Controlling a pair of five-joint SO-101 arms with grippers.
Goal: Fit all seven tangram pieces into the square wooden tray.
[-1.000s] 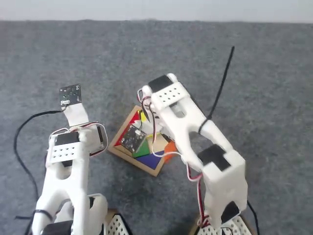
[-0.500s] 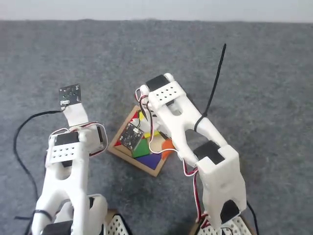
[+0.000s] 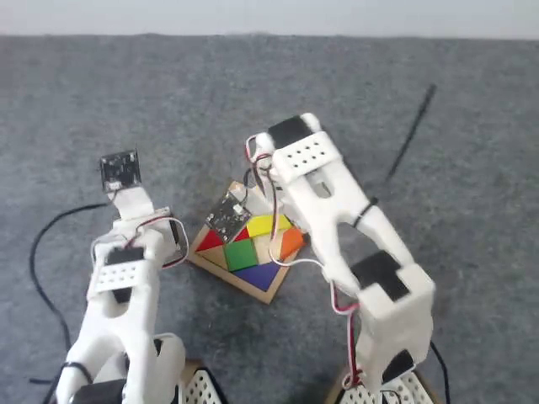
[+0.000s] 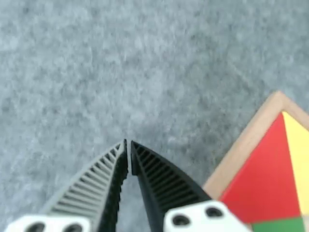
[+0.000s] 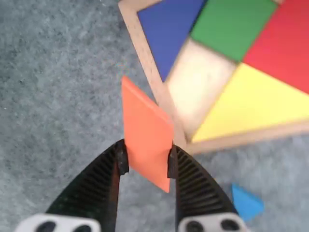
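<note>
From the high view, the square wooden tray (image 3: 226, 275) lies cornerwise on the grey mat (image 3: 438, 210). The right arm (image 3: 337, 210) reaches over it, and the left arm (image 3: 125, 290) stands just off its outer corner. The orange piece (image 3: 291, 242) sits at the tray's edge on the right arm's side, so that arm is plainly the nearer one.

In the left wrist view, the left gripper (image 4: 129, 145) is pinched together on nothing and poised over bare mat. It is near the tray's rim, with the red piece just inside that rim.

In the right wrist view, the right gripper (image 5: 146, 155) is clamped across the short width of the orange piece, a parallelogram. The piece overlaps the tray's rim, and its long axis runs roughly along that rim. Just across the rim, inside the tray, is one bare wooden gap (image 5: 203, 84), bounded by the blue piece (image 5: 166, 24), the green piece (image 5: 231, 21) and the yellow piece (image 5: 256, 101). The red piece (image 5: 285, 43) is seated beyond them.

My judgement is that the orange piece has to shift inward over the rim and settle flat into that gap. A small blue triangle (image 5: 246, 203) lies on the mat outside the tray. I cannot tell how many pieces are seated in all.
</note>
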